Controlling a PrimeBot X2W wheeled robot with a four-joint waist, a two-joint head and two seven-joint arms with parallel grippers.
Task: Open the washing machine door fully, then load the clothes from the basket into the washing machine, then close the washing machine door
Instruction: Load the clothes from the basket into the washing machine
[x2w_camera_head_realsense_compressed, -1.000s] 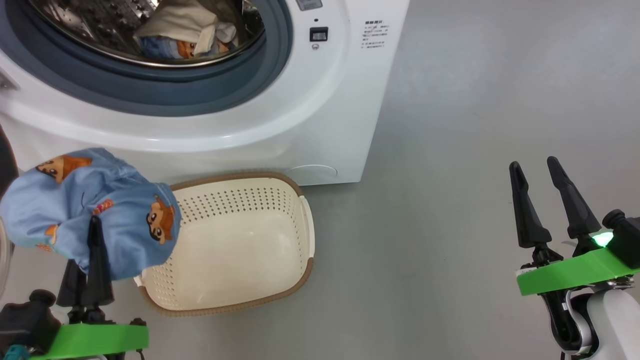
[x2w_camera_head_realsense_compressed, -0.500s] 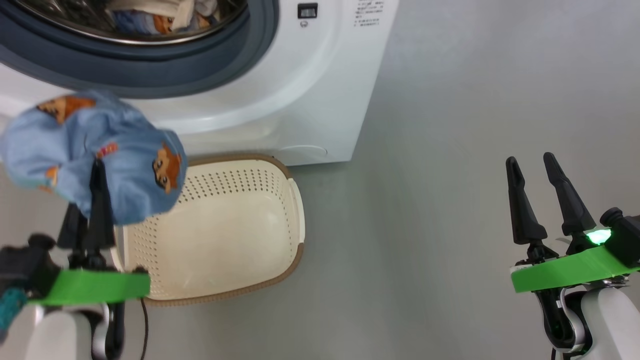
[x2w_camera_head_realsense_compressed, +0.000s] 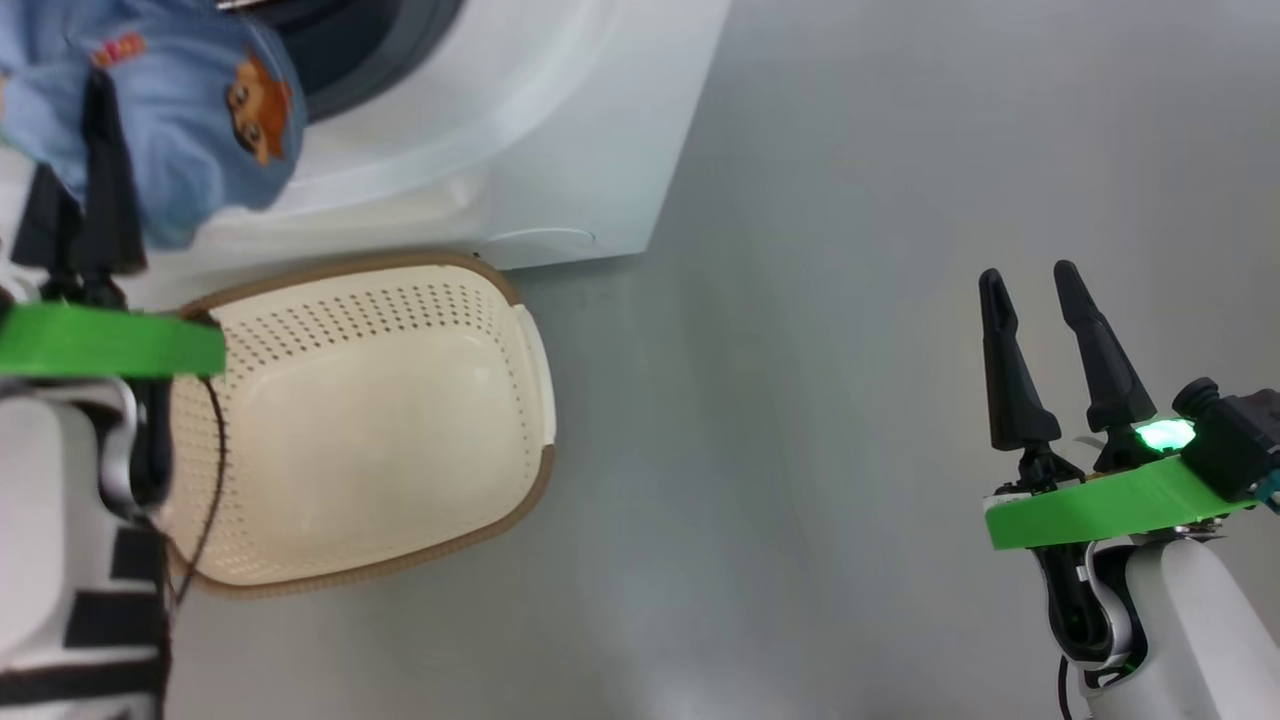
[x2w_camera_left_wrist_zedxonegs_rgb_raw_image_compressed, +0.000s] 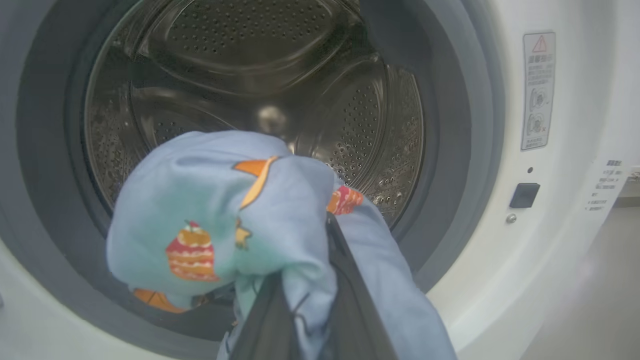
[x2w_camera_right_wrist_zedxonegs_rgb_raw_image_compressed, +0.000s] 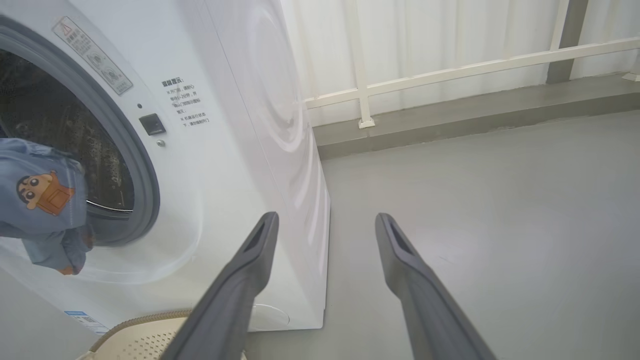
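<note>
My left gripper (x2w_camera_head_realsense_compressed: 95, 85) is shut on a light-blue garment (x2w_camera_head_realsense_compressed: 190, 110) printed with cartoon figures. It holds the garment (x2w_camera_left_wrist_zedxonegs_rgb_raw_image_compressed: 225, 210) up in front of the open mouth of the washing machine (x2w_camera_left_wrist_zedxonegs_rgb_raw_image_compressed: 500, 250), facing the steel drum (x2w_camera_left_wrist_zedxonegs_rgb_raw_image_compressed: 280, 75); the washing machine door is out of view. The cream basket (x2w_camera_head_realsense_compressed: 525, 340) with a brown rim sits on the floor against the washing machine (x2w_camera_head_realsense_compressed: 560, 130), with nothing showing inside it. My right gripper (x2w_camera_head_realsense_compressed: 1030, 275) hangs open over the floor to the right, fingers (x2w_camera_right_wrist_zedxonegs_rgb_raw_image_compressed: 250, 260) spread with nothing between them.
Grey floor (x2w_camera_head_realsense_compressed: 800, 300) stretches to the right of the machine. A white railing (x2w_camera_right_wrist_zedxonegs_rgb_raw_image_compressed: 450, 75) and a pale curtain stand behind a low step beyond the machine's side. My left forearm (x2w_camera_head_realsense_compressed: 60, 520) overlaps the basket's left edge.
The head camera has swung, sliding the machine and basket up and left. My left gripper has carried the blue garment from above the basket to the drum's mouth. My right gripper stays open.
</note>
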